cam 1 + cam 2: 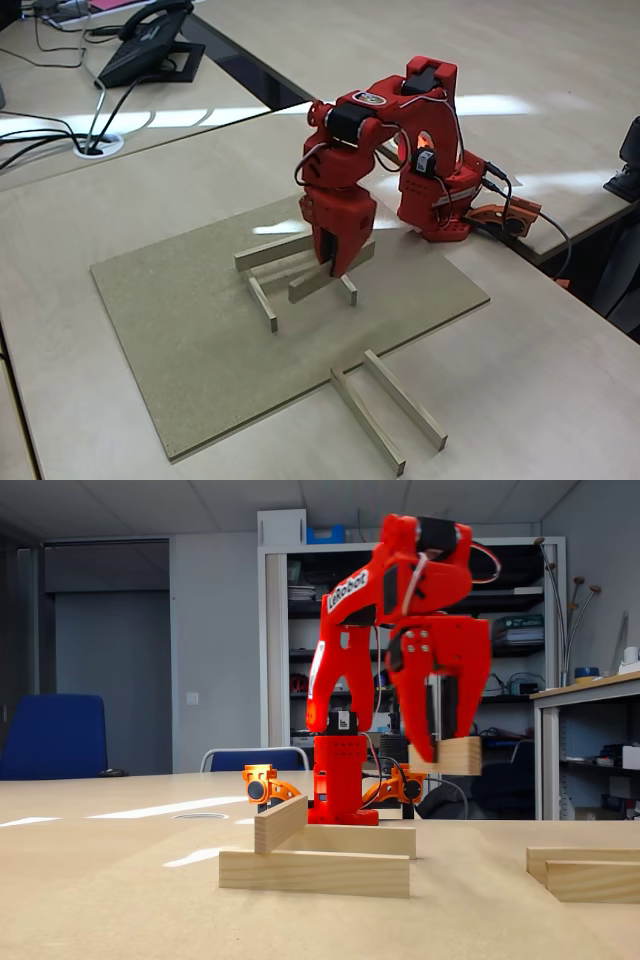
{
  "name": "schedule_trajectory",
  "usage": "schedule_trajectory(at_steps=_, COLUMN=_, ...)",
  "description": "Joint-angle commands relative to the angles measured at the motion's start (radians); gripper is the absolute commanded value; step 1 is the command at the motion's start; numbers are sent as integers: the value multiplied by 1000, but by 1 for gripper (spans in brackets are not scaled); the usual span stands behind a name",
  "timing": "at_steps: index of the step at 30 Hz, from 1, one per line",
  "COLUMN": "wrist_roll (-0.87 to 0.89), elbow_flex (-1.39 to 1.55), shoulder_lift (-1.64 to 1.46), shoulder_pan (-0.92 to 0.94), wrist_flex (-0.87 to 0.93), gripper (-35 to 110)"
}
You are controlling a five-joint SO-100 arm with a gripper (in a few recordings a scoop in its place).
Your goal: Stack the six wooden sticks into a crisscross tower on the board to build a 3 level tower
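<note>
On the brown-grey board (190,340) two wooden sticks lie side by side as a bottom layer (264,304) (315,873). A third stick (272,252) (280,823) rests across one end of them. My red gripper (335,265) (437,748) is shut on a fourth stick (308,286) (458,756). It holds that stick crosswise above the other end of the bottom pair, clearly raised off them in the low fixed view. Two more sticks (385,410) (585,872) lie side by side on the pale tabletop, just off the board's near right edge.
The arm's red base (440,205) stands on the table behind the board's far corner, with cables trailing to the right. A desk phone (150,45) and cables sit on the table at the back left. Shelving and a blue chair (55,735) stand far behind.
</note>
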State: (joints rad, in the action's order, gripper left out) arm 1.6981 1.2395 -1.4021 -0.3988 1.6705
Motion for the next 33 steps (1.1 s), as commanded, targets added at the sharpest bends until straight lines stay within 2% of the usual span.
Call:
schedule_trajectory(at_steps=1, wrist_roll=-25, elbow_flex=-3, shoulder_lift=17, shoulder_pan=69, wrist_flex=-55, gripper=0)
schedule_trajectory(at_steps=14, wrist_roll=121, elbow_flex=-98, shoulder_lift=149, shoulder_pan=118, wrist_flex=-46, gripper=1)
schedule_trajectory(at_steps=33, wrist_roll=121, elbow_flex=5, shoulder_lift=120, shoulder_pan=124, wrist_flex=-83, gripper=1)
